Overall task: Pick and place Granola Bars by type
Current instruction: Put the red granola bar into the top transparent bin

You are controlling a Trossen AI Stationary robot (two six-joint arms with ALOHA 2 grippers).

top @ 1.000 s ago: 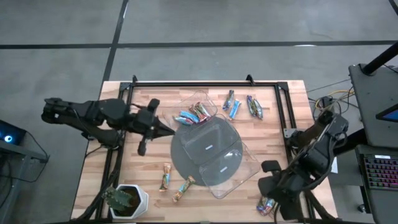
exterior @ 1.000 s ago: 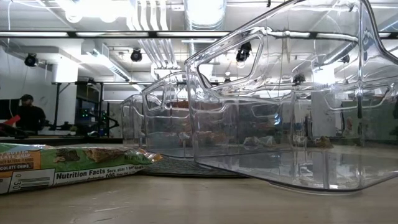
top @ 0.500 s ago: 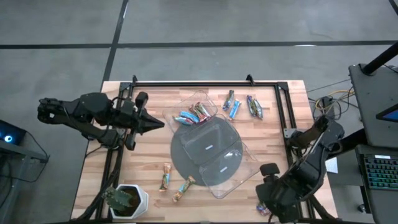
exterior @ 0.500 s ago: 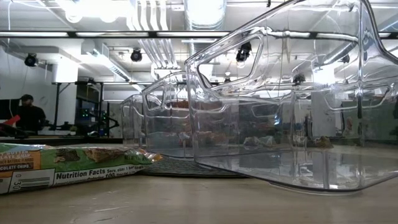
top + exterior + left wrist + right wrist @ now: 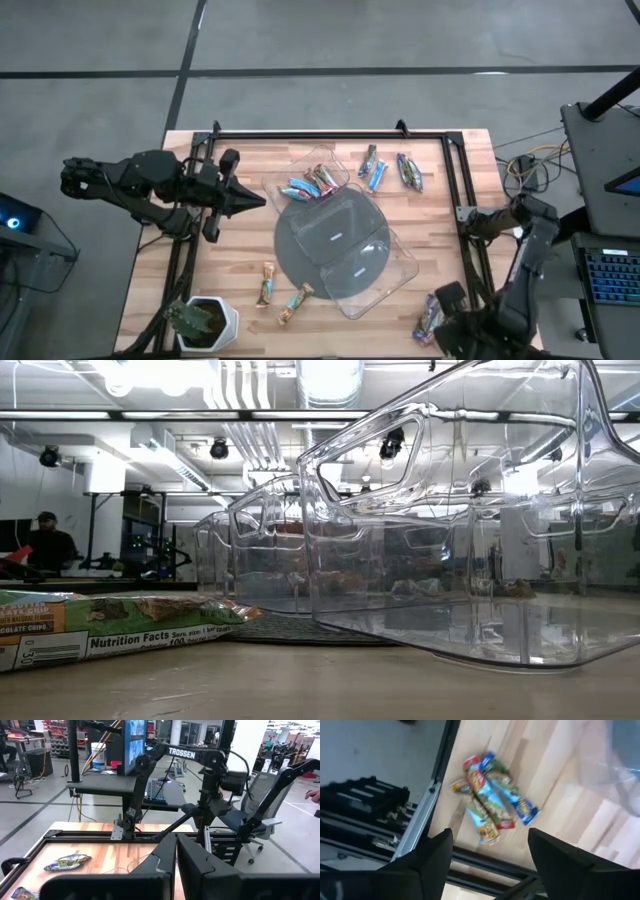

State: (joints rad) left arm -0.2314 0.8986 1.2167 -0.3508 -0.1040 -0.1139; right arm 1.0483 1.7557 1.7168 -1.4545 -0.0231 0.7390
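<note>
Several granola bars lie flat on the wooden table: three at the far right, two near the front, and a small cluster by the near right corner. More lie in a clear tray. My right gripper hangs open above the corner cluster, fingers pointing down, touching nothing. In the high view, its arm hides the fingers. My left gripper is shut and empty, held level over the table's left part, pointing right; its fingers are closed together.
Two empty clear trays sit on a grey disc mid-table. A white-potted plant stands at the near left corner. A black frame rail runs close beside the corner cluster. One green bar lies close to the low camera.
My right gripper has swung toward the near right corner and gone down over the bar cluster there. My left gripper has drawn back a little toward the table's left edge, then kept still. No bar has moved.
</note>
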